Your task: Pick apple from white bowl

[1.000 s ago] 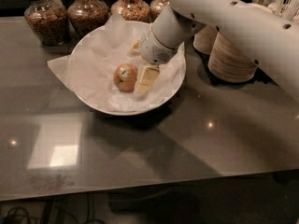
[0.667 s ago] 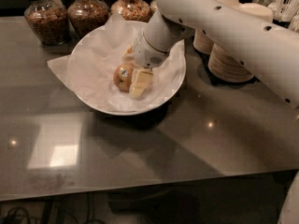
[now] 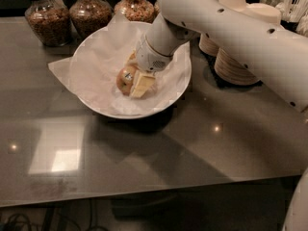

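The apple (image 3: 125,79) is small, yellow-orange with a reddish blush and a white sticker. It lies near the middle of the wide white bowl (image 3: 180,88), on its crinkled white paper lining. My gripper (image 3: 137,73) is down inside the bowl, reaching in from the upper right. It sits right against the apple's right side and partly covers it. The apple rests on the paper and is not lifted. The white arm hides the bowl's far right rim.
Four glass jars of nuts and grains (image 3: 44,18) stand behind the bowl at the back left. Stacks of small beige paper bowls (image 3: 238,57) stand to the right of it. The dark glossy table (image 3: 144,162) stretches toward the front edge.
My gripper has moved left and down inside the bowl, from beside the apple to right against it. The apple and the bowl have stayed in place.
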You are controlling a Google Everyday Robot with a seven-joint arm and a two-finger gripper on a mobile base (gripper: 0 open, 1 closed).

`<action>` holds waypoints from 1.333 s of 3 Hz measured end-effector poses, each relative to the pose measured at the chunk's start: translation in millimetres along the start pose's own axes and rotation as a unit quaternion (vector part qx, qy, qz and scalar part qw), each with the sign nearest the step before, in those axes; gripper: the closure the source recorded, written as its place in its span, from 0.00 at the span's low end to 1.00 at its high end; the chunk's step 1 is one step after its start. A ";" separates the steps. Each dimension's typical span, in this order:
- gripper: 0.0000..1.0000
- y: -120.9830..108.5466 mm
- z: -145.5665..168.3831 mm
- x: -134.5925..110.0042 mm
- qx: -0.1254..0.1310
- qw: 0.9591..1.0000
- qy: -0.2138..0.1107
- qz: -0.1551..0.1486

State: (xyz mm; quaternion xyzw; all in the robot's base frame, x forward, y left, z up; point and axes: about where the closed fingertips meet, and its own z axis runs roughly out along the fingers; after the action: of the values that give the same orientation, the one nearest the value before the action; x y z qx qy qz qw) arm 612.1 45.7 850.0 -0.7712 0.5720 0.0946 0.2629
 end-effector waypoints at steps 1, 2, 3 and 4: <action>0.72 0.0 0.0 0.0 0.000 1.000 0.000 0.000; 0.95 0.0 0.1 0.0 0.000 1.000 0.000 0.000; 1.00 0.0 0.1 0.0 0.000 1.000 0.000 0.000; 1.00 -0.3 -1.6 -1.2 0.003 1.000 -0.012 0.000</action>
State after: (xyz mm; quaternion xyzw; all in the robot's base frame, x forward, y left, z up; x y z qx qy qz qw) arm 611.7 45.9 851.9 -0.7690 0.5693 0.1024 0.2723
